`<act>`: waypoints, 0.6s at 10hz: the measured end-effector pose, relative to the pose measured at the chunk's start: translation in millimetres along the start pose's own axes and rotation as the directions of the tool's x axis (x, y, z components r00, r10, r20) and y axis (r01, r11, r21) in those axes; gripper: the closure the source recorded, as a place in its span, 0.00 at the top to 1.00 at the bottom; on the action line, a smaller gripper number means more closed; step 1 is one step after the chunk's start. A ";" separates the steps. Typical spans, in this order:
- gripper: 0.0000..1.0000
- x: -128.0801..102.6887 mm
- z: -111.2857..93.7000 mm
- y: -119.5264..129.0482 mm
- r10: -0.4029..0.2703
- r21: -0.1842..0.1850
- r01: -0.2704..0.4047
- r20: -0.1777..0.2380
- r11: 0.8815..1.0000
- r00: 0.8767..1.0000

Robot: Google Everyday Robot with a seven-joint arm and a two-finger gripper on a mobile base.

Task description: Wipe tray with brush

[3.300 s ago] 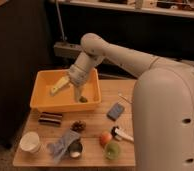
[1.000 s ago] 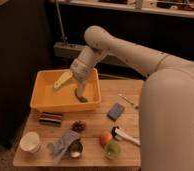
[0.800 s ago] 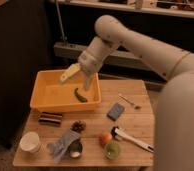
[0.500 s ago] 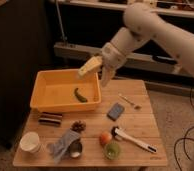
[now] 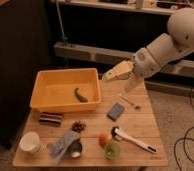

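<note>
The tan two-finger gripper (image 5: pixel 112 75) hangs empty, jaws apart, over the wooden table's back edge beside the deep yellow-orange plastic tray (image 5: pixel 65 103); the slim white long-handled brush (image 5: pixel 132 140) lies ungrasped near the front right corner; backing up and away from the tray seems the step in hand.

End effector (image 5: pixel 116 74), jaws apart, hangs right of tray (image 5: pixel 65 102); bare bench (image 5: pixel 145 120) strip separates blue pad (image 5: pixel 116 111) from brush (image 5: pixel 132 140).

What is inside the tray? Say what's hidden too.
One small dark green curved thing lies near the right wall of the tray. The front wall hides the floor strip behind it. The gripper hangs open outside, to the right; the brush lies on the table.
</note>
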 end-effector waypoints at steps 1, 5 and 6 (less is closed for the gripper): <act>0.80 -0.4 0.8 0.8 -0.002 -0.001 0.002 -0.002 1.000 1.000; 0.80 -3.4 2.2 -6.3 -0.039 0.049 0.038 0.005 0.998 0.999; 0.80 -1.0 5.2 -19.7 -0.137 0.110 0.135 0.006 0.985 0.991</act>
